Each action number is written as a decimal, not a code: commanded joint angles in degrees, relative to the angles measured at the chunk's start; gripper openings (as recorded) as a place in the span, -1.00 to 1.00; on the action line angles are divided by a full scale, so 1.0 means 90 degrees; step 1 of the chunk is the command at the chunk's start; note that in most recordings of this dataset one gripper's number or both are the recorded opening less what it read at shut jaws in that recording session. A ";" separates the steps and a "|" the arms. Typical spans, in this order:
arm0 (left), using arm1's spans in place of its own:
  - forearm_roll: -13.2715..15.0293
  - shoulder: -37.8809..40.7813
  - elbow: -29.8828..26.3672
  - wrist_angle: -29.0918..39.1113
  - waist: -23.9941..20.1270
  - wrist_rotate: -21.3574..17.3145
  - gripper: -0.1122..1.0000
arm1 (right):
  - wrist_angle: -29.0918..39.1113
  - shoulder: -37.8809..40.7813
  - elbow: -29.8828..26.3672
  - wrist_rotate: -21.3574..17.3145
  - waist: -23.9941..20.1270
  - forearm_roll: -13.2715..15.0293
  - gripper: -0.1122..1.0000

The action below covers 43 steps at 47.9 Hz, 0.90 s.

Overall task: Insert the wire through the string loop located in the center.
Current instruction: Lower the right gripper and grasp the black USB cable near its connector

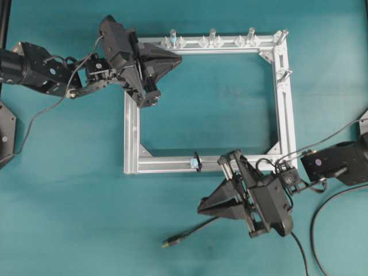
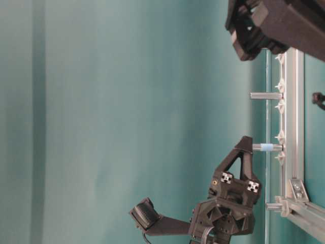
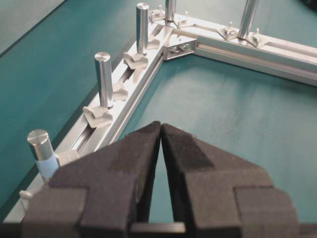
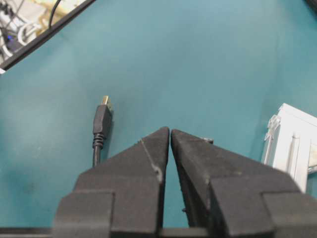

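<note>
Wire [image 1: 190, 232] unheld | string loop [image 1: 196, 162] on frame [image 1: 286, 109] | writing unreadable

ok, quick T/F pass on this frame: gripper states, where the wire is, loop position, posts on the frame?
1. Both grippers are shut and hold nothing. True: the left gripper and the right gripper have their tips together with nothing between them.
2. The wire is already threaded through the string loop. False: the wire lies on the table, its plug outside the frame, apart from the string loop.
3. The string loop sits on the frame bar nearest the right gripper. True.
4. The frame carries no upright posts. False: several silver posts stand along its bars.
5. The left gripper grips the plug. False: the plug lies near the right gripper.
</note>
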<state>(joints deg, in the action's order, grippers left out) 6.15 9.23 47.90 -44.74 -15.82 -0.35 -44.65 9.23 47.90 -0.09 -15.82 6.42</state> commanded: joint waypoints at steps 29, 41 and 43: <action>-0.0303 -0.1201 -0.0078 0.2002 0.0020 -0.0117 -0.80 | 0.1357 -0.0029 -0.0547 -0.0508 -0.0127 0.0371 -0.79; -0.0303 -0.1299 -0.0049 0.2578 0.0078 -0.0088 -0.80 | 0.1748 0.0166 -0.0586 -0.0527 -0.0273 0.0420 -0.79; -0.0303 -0.1328 -0.0049 0.2637 0.0088 -0.0088 -0.80 | 0.1777 0.0205 -0.0605 -0.0527 -0.0293 0.0420 -0.79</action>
<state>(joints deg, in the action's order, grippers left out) 3.60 -1.05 47.90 -21.62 -15.29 -1.32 -28.83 11.43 43.77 -4.75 -17.75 10.02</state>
